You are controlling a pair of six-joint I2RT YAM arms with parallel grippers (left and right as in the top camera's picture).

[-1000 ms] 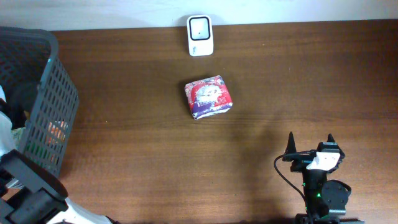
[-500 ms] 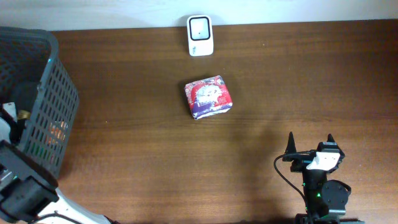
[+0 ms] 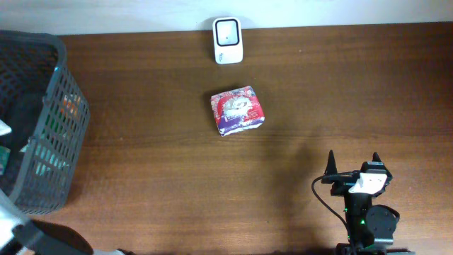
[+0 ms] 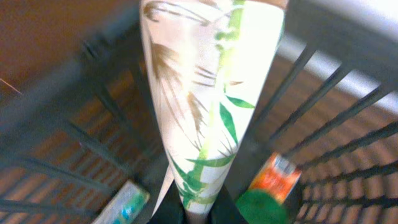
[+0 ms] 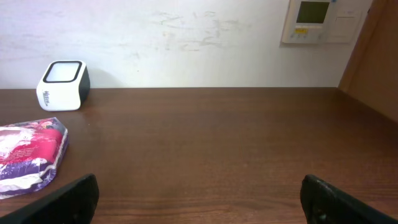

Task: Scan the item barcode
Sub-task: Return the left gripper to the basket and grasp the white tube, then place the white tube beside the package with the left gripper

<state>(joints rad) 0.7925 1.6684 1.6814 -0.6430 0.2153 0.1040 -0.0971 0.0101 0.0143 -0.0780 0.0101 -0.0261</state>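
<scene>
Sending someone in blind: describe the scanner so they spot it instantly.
At the far edge of the brown table, by the wall, sits the scanner, behind the purple packet. Only it is a hard white box with a dark-rimmed window.

The right arm (image 3: 367, 212) sits folded low at the near right of the table (image 3: 177, 184). Its wrist is level and the right gripper (image 3: 352, 159) points away across the top, jaws spread wide with nothing between them. The left arm (image 3: 44, 239) shows only at the near left corner. The left gripper (image 4: 195, 210) is clamped on a leaf-printed packet (image 4: 205, 93).
</scene>
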